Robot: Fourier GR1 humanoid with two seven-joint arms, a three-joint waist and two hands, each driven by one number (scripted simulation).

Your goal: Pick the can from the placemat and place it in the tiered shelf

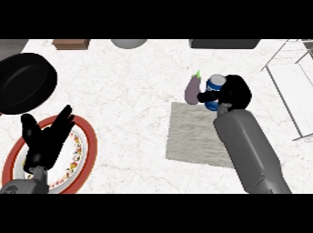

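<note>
A blue can with a white top (215, 84) stands at the far edge of the grey placemat (194, 136). My right hand (232, 93) is curled round the can from its right side, thumb across the can's front. The wire tiered shelf (299, 86) stands at the far right of the counter, to the right of the hand. My left hand (46, 136) rests open, fingers up, over the plate at the lower left.
A purple eggplant (191, 88) lies just left of the can, touching the placemat's far edge. A black pan (18, 83) sits at the left, above a red-rimmed plate (87, 150). A brown box (70, 43), a grey bowl (129, 43) and a dark tray (224, 43) line the back.
</note>
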